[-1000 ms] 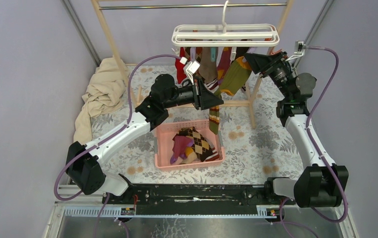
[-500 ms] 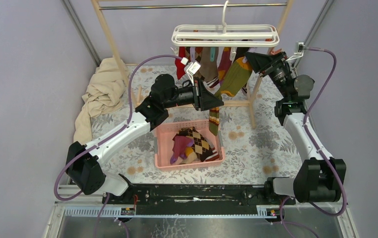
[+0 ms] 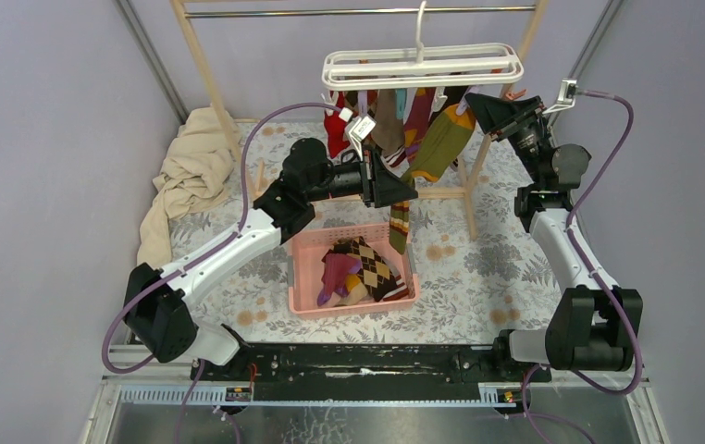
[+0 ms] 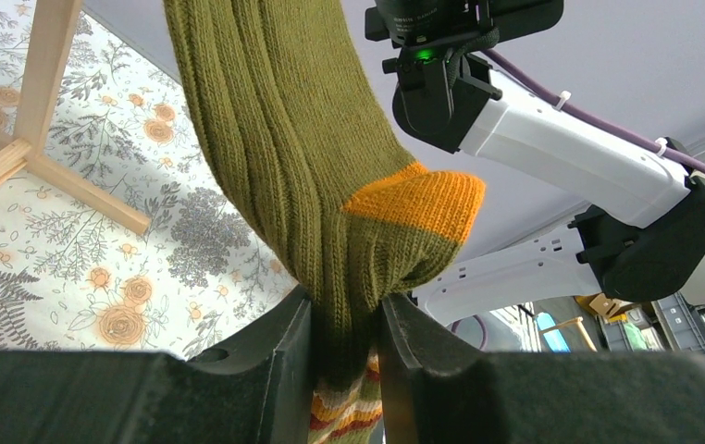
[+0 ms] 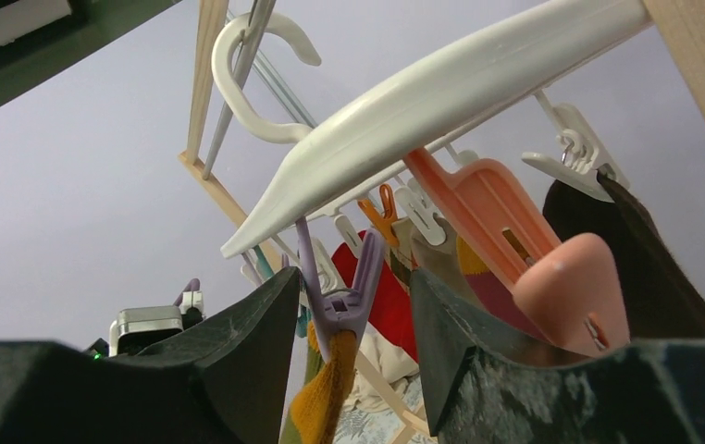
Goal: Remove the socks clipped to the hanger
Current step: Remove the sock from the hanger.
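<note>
My left gripper [image 4: 344,324] is clamped low on the olive sock [image 4: 275,139]. Seen from the top, its long axis climbs toward 1 o'clock to the lavender clip [image 5: 335,310] under the hanger [image 5: 441,83] — my right gripper [image 5: 349,291], fingers apart, straddles that clip and is nearer.

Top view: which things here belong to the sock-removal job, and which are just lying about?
Job: hanger; olive sock pinched by left gripper; purple clip between the open jaws of the right gripper; other clipped socks; pink basket of socks.
Lying about: beige cloth; wooden rack, which only carries the hanger.
</note>
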Controlling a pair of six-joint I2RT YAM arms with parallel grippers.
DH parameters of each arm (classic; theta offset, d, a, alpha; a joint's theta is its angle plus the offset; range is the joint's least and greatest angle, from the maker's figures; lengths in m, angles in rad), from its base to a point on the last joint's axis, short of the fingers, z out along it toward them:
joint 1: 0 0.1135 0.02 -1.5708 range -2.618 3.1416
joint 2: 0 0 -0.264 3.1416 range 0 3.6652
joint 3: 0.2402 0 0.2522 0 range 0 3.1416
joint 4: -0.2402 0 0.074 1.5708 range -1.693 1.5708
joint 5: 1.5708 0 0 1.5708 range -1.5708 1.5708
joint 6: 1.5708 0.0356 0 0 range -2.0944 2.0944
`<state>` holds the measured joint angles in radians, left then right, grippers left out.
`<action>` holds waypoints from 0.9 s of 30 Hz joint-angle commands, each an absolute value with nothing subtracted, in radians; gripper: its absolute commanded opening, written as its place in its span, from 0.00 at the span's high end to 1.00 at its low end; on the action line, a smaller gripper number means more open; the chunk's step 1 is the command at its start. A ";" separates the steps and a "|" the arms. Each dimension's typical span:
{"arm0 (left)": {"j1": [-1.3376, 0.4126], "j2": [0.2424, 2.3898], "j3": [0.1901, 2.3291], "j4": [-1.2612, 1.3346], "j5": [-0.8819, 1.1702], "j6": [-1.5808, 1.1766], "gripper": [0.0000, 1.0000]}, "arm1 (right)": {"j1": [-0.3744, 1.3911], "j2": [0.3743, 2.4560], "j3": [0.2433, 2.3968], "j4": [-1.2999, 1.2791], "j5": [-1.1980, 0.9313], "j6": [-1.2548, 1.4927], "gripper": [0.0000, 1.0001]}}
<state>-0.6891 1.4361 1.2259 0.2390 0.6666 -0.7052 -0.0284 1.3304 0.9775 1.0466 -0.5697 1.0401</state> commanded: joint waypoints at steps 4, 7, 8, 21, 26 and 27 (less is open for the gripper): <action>-0.693 1.450 1.227 0.276 0.690 -0.703 0.66 | -0.034 1.329 0.996 1.133 -0.591 1.055 0.48; -0.693 1.453 1.227 0.276 0.691 -0.704 0.66 | -0.034 1.334 0.999 1.149 -0.591 1.064 0.51; -0.693 1.453 1.226 0.277 0.692 -0.704 0.66 | -0.034 1.338 1.003 1.149 -0.593 1.066 0.52; -0.692 1.453 1.224 0.277 0.692 -0.703 0.66 | -0.034 1.336 1.006 1.117 -0.601 1.050 0.79; -0.693 1.436 1.211 0.257 0.683 -0.693 0.66 | -0.034 1.330 1.012 1.095 -0.603 1.037 0.80; -0.693 1.429 1.204 0.255 0.682 -0.693 0.66 | -0.034 1.329 1.013 1.088 -0.604 1.038 0.76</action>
